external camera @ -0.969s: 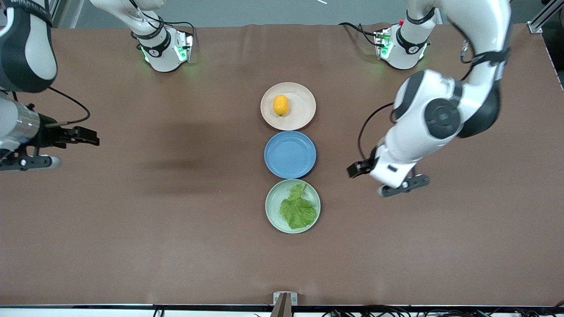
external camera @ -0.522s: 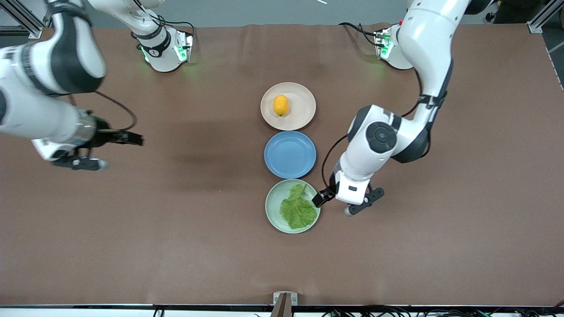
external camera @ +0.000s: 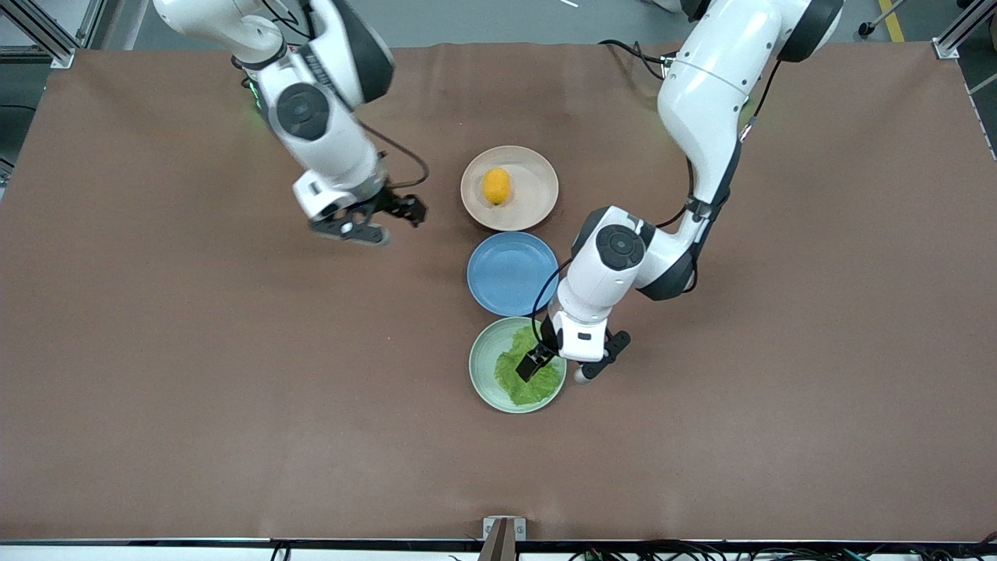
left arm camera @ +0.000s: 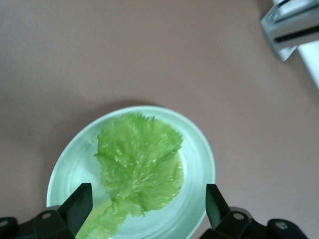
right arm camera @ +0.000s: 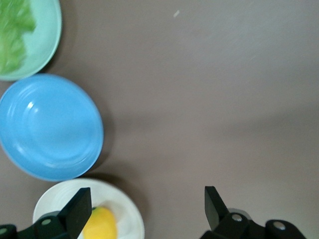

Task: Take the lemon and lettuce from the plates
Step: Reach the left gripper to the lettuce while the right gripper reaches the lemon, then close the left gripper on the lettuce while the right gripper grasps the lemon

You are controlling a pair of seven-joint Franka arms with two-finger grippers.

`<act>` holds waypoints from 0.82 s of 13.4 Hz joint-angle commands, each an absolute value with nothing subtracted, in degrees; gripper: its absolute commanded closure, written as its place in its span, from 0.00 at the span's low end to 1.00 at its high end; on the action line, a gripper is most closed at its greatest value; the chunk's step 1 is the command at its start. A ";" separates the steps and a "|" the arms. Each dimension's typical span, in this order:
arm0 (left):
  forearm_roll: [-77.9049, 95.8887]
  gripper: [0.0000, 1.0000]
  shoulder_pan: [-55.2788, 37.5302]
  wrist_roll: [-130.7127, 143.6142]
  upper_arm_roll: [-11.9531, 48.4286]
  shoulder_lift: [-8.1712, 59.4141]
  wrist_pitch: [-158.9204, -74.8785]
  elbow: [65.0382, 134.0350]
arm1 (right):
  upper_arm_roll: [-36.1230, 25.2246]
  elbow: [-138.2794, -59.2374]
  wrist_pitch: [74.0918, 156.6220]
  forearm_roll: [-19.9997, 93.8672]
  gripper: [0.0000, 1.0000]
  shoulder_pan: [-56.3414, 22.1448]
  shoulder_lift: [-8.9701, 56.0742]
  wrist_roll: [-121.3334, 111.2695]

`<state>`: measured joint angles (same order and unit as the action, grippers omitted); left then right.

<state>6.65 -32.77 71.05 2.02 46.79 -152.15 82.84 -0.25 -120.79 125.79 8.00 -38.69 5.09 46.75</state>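
Left gripper [external camera: 536,363] spread over lettuce [external camera: 520,379], right gripper [external camera: 405,212] spread above table [external camera: 195,351]

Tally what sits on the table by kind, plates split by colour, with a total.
Beige-pink plate: 1
Blue plate: 1
Mint green plate: 1
Lemon: 1, on the beige-pink plate
Lettuce: 1, on the mint green plate
Total: 5

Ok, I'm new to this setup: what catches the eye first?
Three plates in a row mid-table: a beige plate with the lemon, a bare blue plate, and nearest the camera a green plate with the lettuce. The left gripper hovers open over the lettuce; the right gripper, open, is beside the lemon's plate.
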 commanded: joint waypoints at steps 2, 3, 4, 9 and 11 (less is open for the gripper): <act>6.42 0.00 -34.01 71.72 1.32 49.13 -152.58 81.39 | -1.23 -124.80 134.88 8.61 0.00 -47.34 8.42 56.56; 6.50 0.00 -34.01 71.72 1.32 49.13 -152.58 81.56 | -1.23 -124.80 137.35 8.61 0.00 -49.72 10.53 59.56; 6.42 0.00 -34.01 71.72 1.32 49.30 -152.58 81.82 | -1.23 -124.80 140.33 8.61 0.00 -52.01 12.81 60.81; 5.98 0.02 -34.01 71.72 1.23 50.71 -152.40 81.83 | -1.23 -124.72 150.89 8.61 0.00 -57.56 21.17 61.26; 6.06 0.12 -33.93 71.72 1.23 51.32 -152.49 81.65 | -1.23 -124.63 152.66 8.53 0.00 -58.53 22.06 63.27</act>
<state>6.62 -33.51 71.05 1.79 50.30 -152.39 82.72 -0.47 -124.75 151.62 8.00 -56.94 21.92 61.42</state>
